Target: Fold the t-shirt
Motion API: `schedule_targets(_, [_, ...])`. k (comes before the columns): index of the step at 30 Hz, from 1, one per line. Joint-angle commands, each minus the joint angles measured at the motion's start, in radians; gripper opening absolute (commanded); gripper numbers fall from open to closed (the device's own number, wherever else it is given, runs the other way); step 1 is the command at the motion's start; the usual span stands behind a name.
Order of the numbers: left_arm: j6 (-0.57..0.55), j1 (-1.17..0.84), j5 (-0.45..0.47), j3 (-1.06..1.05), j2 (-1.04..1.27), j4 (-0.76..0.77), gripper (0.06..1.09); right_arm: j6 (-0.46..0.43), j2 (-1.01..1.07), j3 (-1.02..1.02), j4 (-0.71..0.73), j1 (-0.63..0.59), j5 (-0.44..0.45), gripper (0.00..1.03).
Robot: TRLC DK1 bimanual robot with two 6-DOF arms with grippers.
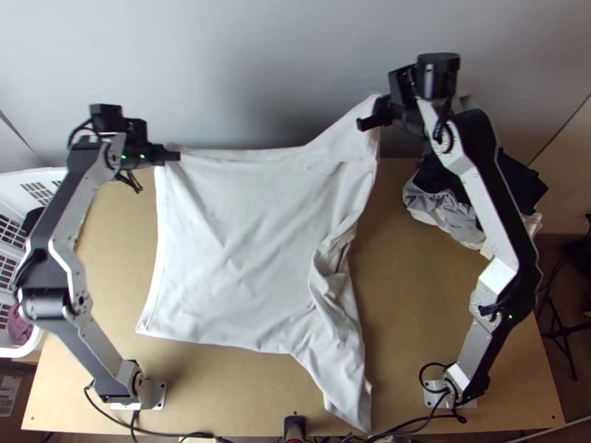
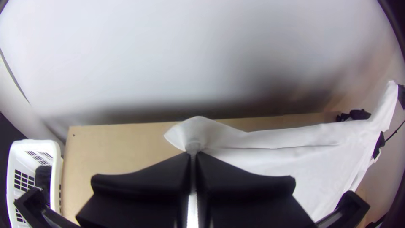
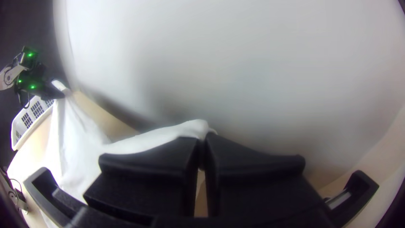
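- I have my left claw (image 1: 171,156) closed on one far corner of the white shirt (image 1: 244,244), above the far left of the table; my right claw (image 1: 365,124) is closed on the other far corner, out past the table's far edge.
- The shirt lies spread over the middle of the table between my two arms, its far edge stretched between the claws; its right side is creased and bunched, with a narrow part running to the near edge.
- My table (image 1: 421,295) is light wood; a pile of grey and dark clothes (image 1: 451,216) sits at its far right, cables (image 1: 177,434) run along the near edge.
- A pale wall (image 1: 295,59) stands behind; a white basket (image 2: 54,145) with cloth in it stands beside the table's left edge; brown floor (image 1: 555,258) shows at right.
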Motion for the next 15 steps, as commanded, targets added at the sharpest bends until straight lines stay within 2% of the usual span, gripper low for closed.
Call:
schedule_targets(1, [-0.028, 0.016, 0.021, -0.01, -0.203, -0.021, 0.09, 0.018, -0.099, 0.012, 0.048, -0.017, 0.001, 0.03])
schedule_targets(9, [-0.038, 0.06, 0.027, -0.072, -0.465, -0.046, 0.09, 0.082, -0.265, -0.008, 0.053, -0.035, 0.001, 0.03])
schedule_targets(15, [-0.084, 0.144, 0.026, -0.039, -0.691, -0.017, 0.09, 0.056, -0.429, -0.002, 0.106, -0.034, 0.004, 0.03])
